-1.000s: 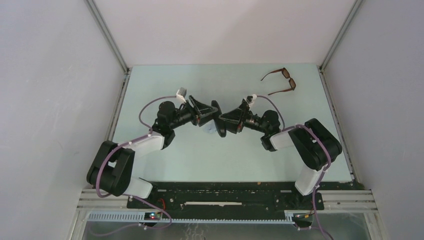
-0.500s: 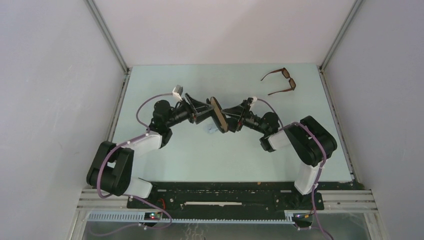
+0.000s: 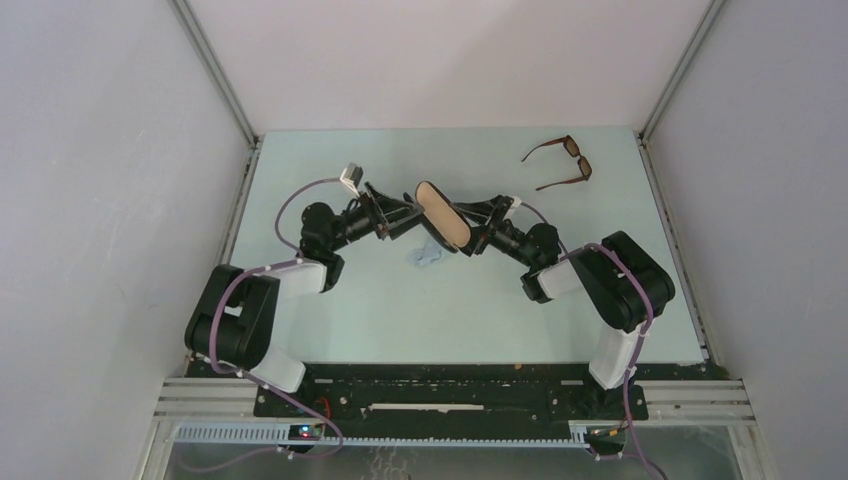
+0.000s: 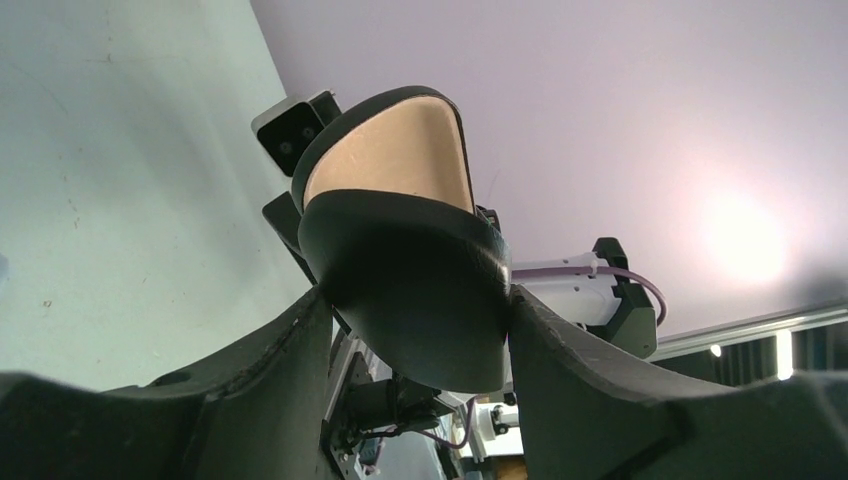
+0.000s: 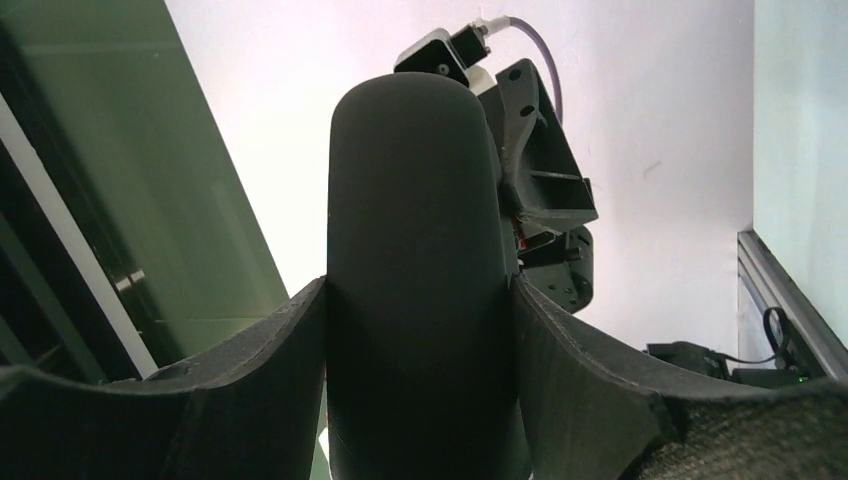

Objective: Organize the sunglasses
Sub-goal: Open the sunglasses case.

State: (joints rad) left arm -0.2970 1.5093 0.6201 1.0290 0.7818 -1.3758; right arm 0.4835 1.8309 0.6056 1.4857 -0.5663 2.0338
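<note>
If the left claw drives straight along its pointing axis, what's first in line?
The black case, clamped in the left claw. Directly behind, it seems, the right claw grips the case's other end.

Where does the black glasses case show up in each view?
Top external: case over mid-table, between left gripper and right gripper, tan lining showing.
Left wrist: case centre, lining showing.
Right wrist: case centre, dark shell only.
Shared landmark: both grippers at its ends.
</note>
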